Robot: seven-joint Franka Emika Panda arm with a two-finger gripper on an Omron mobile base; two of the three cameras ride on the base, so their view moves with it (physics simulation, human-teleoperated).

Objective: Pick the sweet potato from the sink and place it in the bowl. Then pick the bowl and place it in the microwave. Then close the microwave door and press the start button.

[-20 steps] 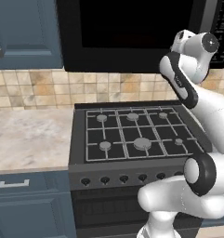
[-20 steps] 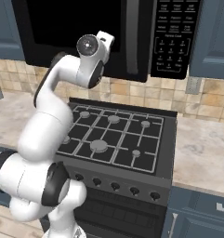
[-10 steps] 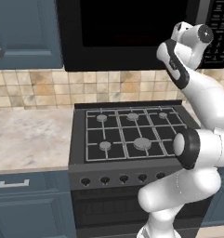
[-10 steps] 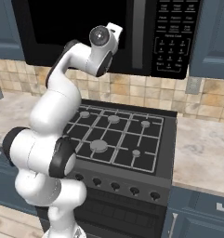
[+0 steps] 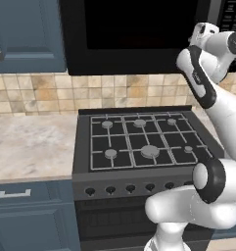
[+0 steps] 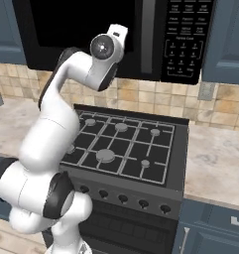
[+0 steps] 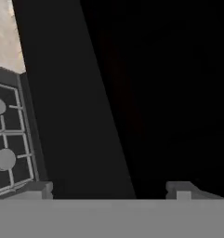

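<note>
- Wrist now higher and nearer the microwave (image 6: 116,34) than a second ago; base unmoved, stove (image 5: 139,142) framed as before.
- Gripper (image 7: 108,188) jaws spread wide, empty, facing the closed microwave door (image 7: 146,93).
- Start button panel (image 6: 185,39) likely next; bowl hidden.

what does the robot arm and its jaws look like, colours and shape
The arm is glossy white with rounded, tube-like links and dark grey to black bands at its joints, plus a round dark cap at the wrist. The gripper has two small, blocky dark grey fingertips.
</note>
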